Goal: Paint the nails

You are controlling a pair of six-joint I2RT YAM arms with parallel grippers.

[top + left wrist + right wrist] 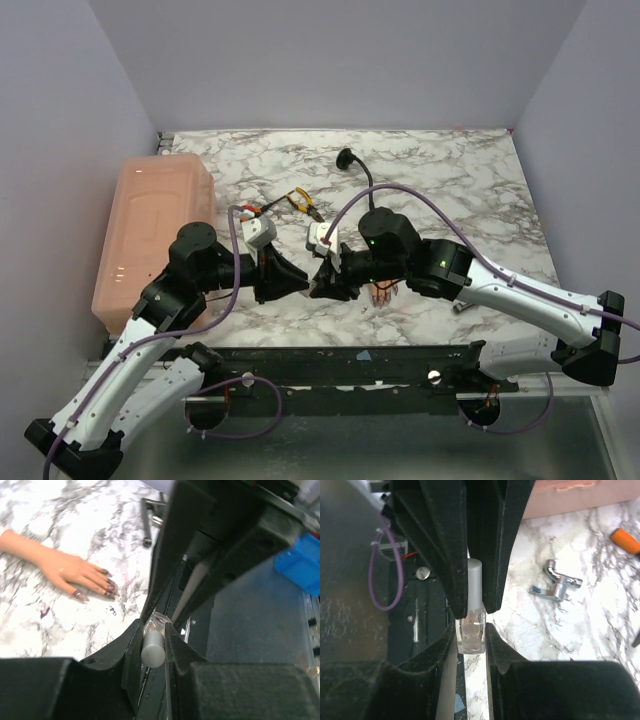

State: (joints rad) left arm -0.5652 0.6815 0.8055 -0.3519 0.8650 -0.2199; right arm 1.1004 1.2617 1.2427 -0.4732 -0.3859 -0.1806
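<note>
Marble-patterned table [470,190], white veined with grey, carries the items listed. Item one: nail polish bottle [471,639], small, clear glass, square-bodied, held off the surface between my two arms. My right gripper [471,630] is clamped on the glass body, one finger pressed to each side. Item two: cap [474,580], grey, cylindrical, seated on the bottle. My left gripper [152,641] meets it from the opposite side, its fingers closed on the cap, so the two grippers stand tip to tip. Item three: mannequin hand [70,570], flesh-coloured plastic, lying palm down on the marble with its fingers slightly spread, just beside my right gripper and partly tucked under my right arm in the top view. Item four: nails [108,587], dark purplish grey, glossy, on the fingertips that point toward the near edge of the table. Purple smudges [45,612] mark the marble near those fingertips. Sundries: pink tub [150,230], lidded, at the table's left edge; pliers [302,201] with orange handles, lying beyond my grippers; chrome fitting [557,585], small, lying on the marble well apart from the bottle; purple cable [385,565] looped beside my arm.
</note>
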